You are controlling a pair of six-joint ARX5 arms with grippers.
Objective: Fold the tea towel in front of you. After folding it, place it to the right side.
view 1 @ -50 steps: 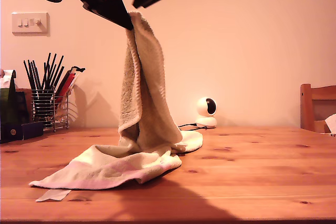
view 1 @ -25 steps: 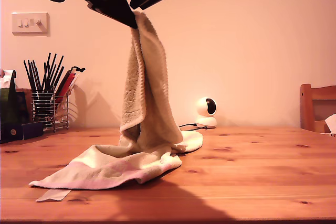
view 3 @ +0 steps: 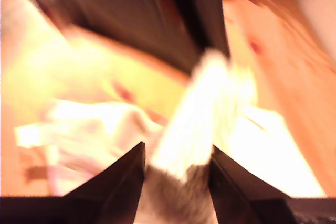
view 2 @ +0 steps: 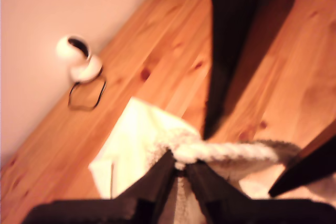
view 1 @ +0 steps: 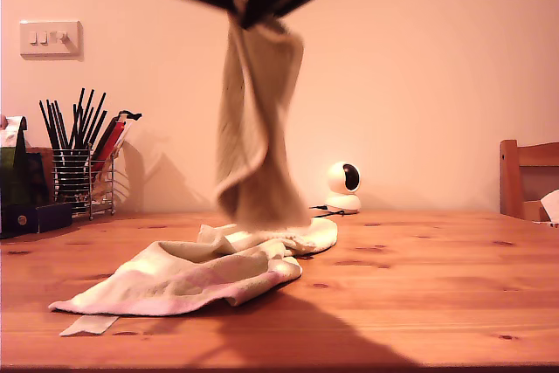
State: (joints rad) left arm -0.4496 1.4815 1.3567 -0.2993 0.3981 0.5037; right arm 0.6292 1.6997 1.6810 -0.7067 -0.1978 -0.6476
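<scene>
Exterior view, writing: no brand, label or lettering can be read anywhere.
Strip: a pale flat strip (view 1: 88,325) lies on the wooden table (view 1: 419,294) just in front of the heaped cloth's near corner.
Tea towel: the cream towel (view 1: 253,141) hangs from the two grippers at the top of the frame; its lower end hangs free above a separate cloth heaped on the table toward the exterior view's left, the hanging part blurred.
My first gripper (view 2: 179,167): jaws pinched tight on the towel's rolled edge.
My second gripper (view 3: 177,153): jaws spread somewhat, with towel cloth between them; blur hides whether they press it.
Dark boxes (view 1: 26,207): stand at the exterior view's left edge; contents cannot be told.
Wire basket (view 1: 85,183): holds upright black sticks and some red items.
White round device (view 1: 343,186): sits on the table by the wall, behind the towel.
Chair (view 1: 529,179): at the exterior view's right edge.
Wall switch plate (view 1: 50,38): farthest, on the wall.
</scene>
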